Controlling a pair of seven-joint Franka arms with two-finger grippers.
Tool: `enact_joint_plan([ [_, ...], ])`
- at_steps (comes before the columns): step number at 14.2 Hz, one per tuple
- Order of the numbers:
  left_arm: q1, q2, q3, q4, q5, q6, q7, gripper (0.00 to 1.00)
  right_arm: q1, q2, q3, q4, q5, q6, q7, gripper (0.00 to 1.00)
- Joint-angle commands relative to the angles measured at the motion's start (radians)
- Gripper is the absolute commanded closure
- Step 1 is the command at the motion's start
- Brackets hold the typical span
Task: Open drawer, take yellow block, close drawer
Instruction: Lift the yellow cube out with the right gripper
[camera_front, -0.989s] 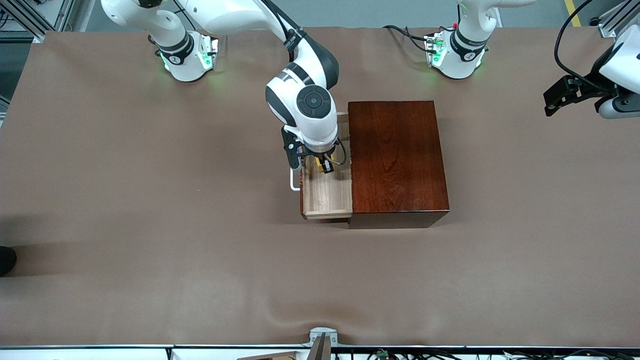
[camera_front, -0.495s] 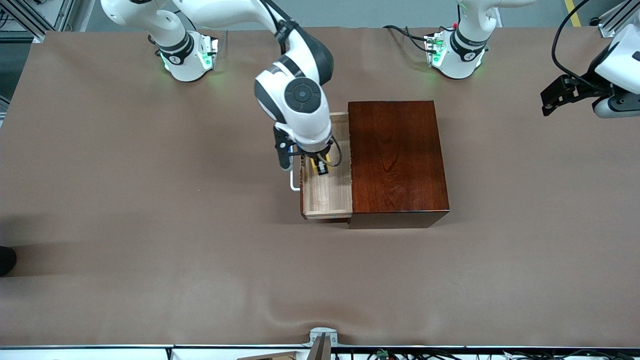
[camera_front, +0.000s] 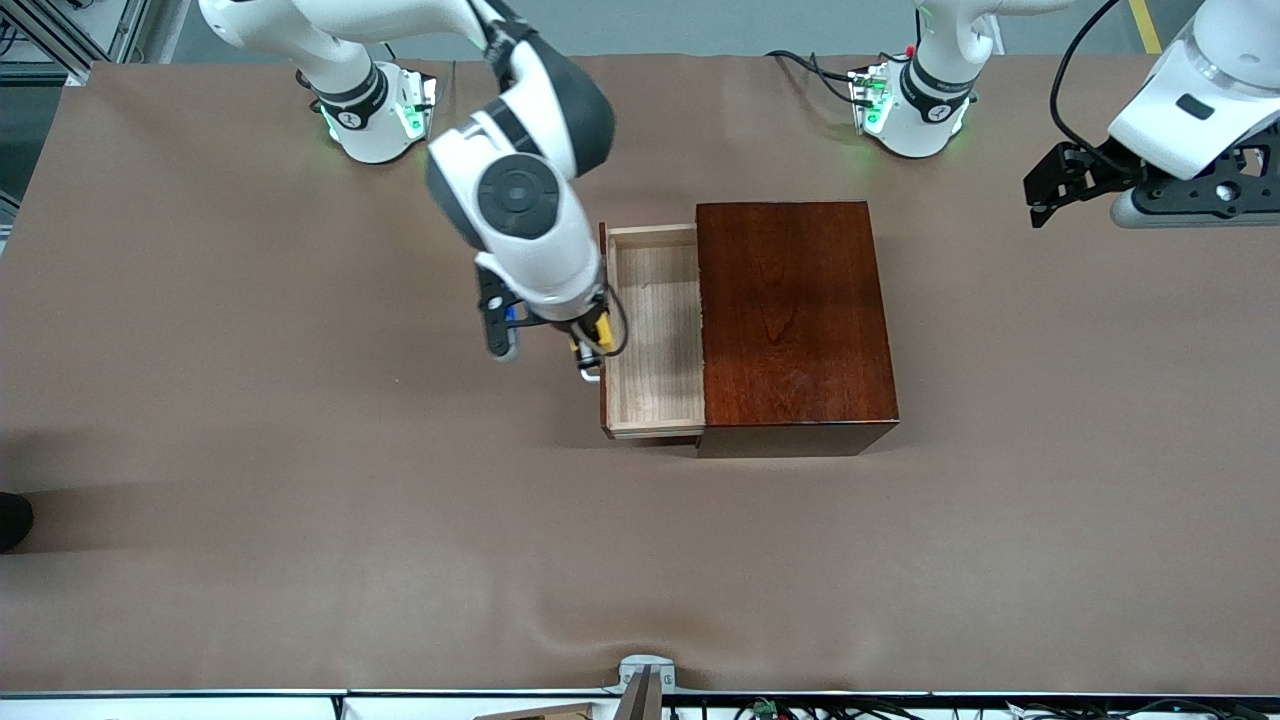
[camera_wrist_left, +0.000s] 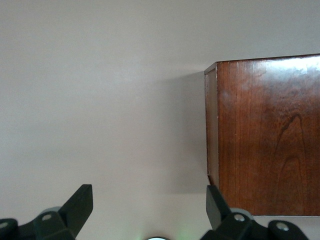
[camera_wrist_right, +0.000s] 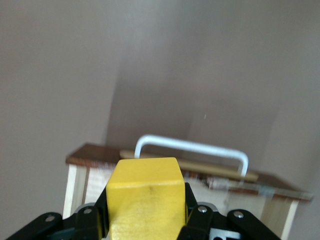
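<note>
Brown cloth covers the whole table (camera_front: 250, 450), and the glossy dark reddish-brown wooden box (camera_front: 795, 315) sits near its middle. Its pale light-wood drawer (camera_front: 655, 330) stands pulled out toward the right arm's end of the table, tray bare.

My right gripper (camera_front: 590, 345) is clenched on the small bright yellow block (camera_wrist_right: 146, 192), which is out of the tray and in the air over the drawer's front edge, just above the white U-shaped bar handle (camera_wrist_right: 192, 150). My left gripper (camera_front: 1050, 190) waits with fingers spread, over the cloth toward the left arm's end, well apart from the box.

Governing relation: the drawer slides along the line between the two arms' ends, and its front panel faces my right arm, which is the nearer arm. Closing calls for a push on that panel toward the box. I judge the block should be set down or kept clear first.

Handle long axis: crosswise to the slide direction.
</note>
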Motion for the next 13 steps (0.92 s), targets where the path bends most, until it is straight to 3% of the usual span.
enact_joint_plan([
  [1, 0.006, 0.02, 0.0, 0.03, -0.017, -0.009, -0.002, 0.0, -0.091, -0.02, 0.015, -0.008, 0.003, -0.038, -0.184, 1.0],
  [3, 0.008, 0.02, 0.0, 0.03, -0.017, -0.009, -0.002, 0.0, -0.146, -0.021, 0.015, -0.013, 0.003, -0.059, -0.346, 1.0],
  [9, 0.001, 0.022, -0.002, 0.03, -0.019, -0.009, -0.005, 0.0, -0.317, -0.007, 0.015, -0.158, 0.003, -0.038, -0.981, 1.0],
  [13, -0.019, 0.048, -0.063, 0.064, -0.03, -0.004, -0.064, 0.0, -0.382, -0.001, 0.01, -0.263, -0.052, 0.002, -1.322, 1.0],
])
